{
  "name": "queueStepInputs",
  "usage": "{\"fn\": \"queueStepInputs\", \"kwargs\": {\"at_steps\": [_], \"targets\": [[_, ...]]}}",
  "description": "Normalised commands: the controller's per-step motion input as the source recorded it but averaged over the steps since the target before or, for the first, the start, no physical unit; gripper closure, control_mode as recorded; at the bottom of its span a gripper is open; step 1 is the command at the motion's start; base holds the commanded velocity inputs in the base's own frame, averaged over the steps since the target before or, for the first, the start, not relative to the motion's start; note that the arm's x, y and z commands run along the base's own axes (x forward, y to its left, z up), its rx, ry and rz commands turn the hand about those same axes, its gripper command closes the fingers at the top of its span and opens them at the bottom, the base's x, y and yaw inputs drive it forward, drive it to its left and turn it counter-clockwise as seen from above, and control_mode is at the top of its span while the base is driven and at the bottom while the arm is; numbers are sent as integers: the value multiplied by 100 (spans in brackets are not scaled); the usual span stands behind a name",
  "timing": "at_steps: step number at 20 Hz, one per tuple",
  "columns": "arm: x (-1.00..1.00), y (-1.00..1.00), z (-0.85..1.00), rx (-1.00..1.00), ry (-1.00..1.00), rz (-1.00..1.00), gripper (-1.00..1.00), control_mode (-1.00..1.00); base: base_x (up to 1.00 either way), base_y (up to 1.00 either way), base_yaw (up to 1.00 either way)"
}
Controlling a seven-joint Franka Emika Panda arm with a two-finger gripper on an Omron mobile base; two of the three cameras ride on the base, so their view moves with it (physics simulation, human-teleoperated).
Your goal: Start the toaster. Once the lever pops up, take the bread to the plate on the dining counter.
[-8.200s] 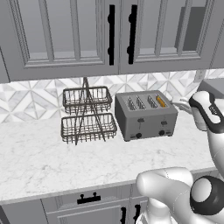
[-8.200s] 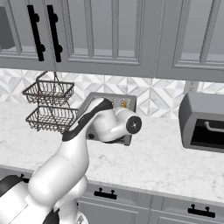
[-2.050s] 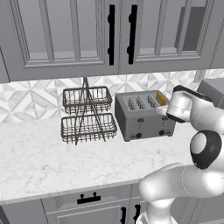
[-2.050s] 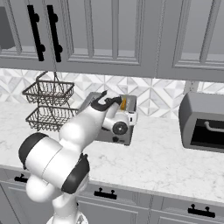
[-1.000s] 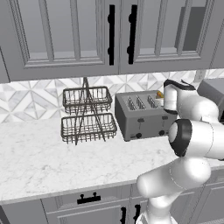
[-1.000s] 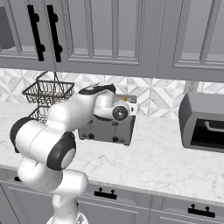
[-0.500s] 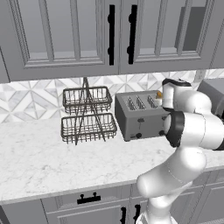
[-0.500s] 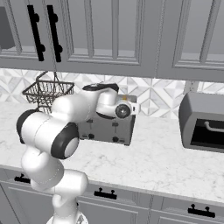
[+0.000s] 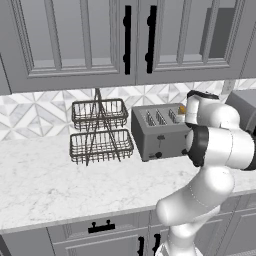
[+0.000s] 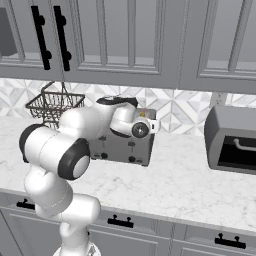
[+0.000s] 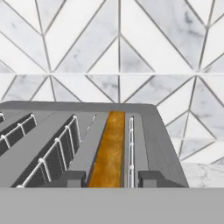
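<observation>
Where grey cabinets (image 9: 100,40) overhang the marble counter (image 9: 45,175), parted fingers (image 11: 111,179) straddle the bread (image 11: 109,151); nothing gripped.

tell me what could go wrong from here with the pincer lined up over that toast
1. The pincer straddles the bread, which sits in the end slot of the toaster. The slot's wire guide is close beside one fingertip, so descending off-line could snag it.
2. Only the bread's top part sticks up above the slot; with a shallow grip it may slip.
</observation>
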Motion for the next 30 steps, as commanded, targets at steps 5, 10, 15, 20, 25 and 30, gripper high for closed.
{"fn": "queueStepInputs", "kwargs": {"at_steps": [5, 10, 15, 20, 25, 30], "targets": [[0, 0, 58, -1, 0, 0, 100, -100, 0, 0, 0], [-7, 0, 87, -6, 0, -1, 100, -100, 0, 0, 0], [-46, 0, 52, -6, 0, 0, 100, -100, 0, 0, 0], [-54, 1, 52, -8, 0, -2, 100, -100, 0, 0, 0], [-34, 9, 71, -13, 0, -6, 100, -100, 0, 0, 0], [-46, 0, 88, -10, 1, -8, 100, -100, 0, 0, 0]]}}
